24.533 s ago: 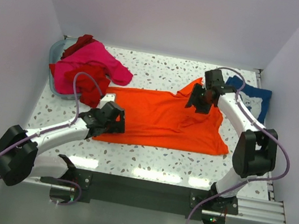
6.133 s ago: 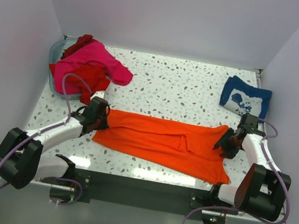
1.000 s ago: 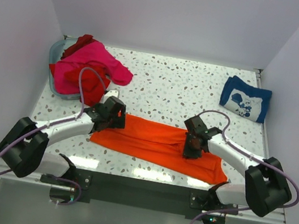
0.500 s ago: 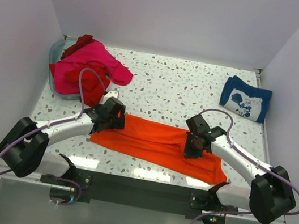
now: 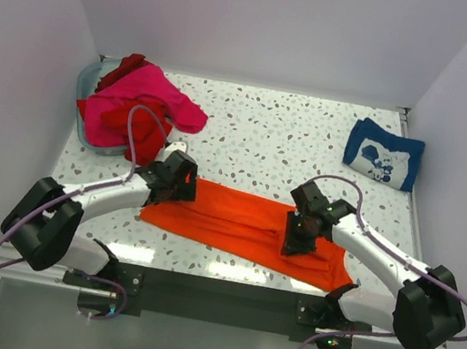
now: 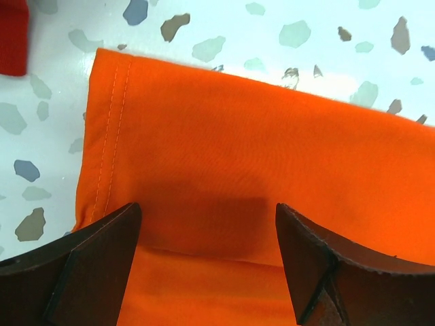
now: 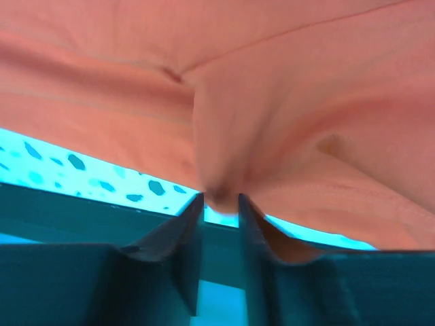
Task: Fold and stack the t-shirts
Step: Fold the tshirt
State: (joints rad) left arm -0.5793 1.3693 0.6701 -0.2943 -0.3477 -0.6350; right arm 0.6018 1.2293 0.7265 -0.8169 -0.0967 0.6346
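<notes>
— How far has the folding been taken, starting at the left?

— Well beyond the left pincer (image 5: pixel 180 185), to its left, a heap of hot pink and red cloth t-shirts (image 5: pixel 137 105) is left crumpled in a grey-blue plastic tub (image 5: pixel 85 78). None of it is judged to be folded. The left pincer is held wide open with nothing gripped, its fingers (image 6: pixel 88 261) spread just above the hemmed end of the bright orange cloth t-shirt (image 5: pixel 226 216).

— And that shirt?

— It is laid flat between the two pincers, narrowed to a long band, so a lengthwise fold seems done and the crosswise fold is still owed. At the right pincer (image 7: pixel 219 204) the jaws are drawn almost together, and a pucker of orange cloth lies loose between their tips.

— Is anything finished?

— Well beyond the right pincer, to its right, a navy blue t-shirt with white print (image 5: pixel 383 155) is set down folded, alone. No stack has been built on it yet.

— What surface and room are shown?

— A white speckled stone-pattern table top (image 5: pixel 286 130) is enclosed by plain pale walls (image 5: pixel 268 19) on three sides.
</notes>
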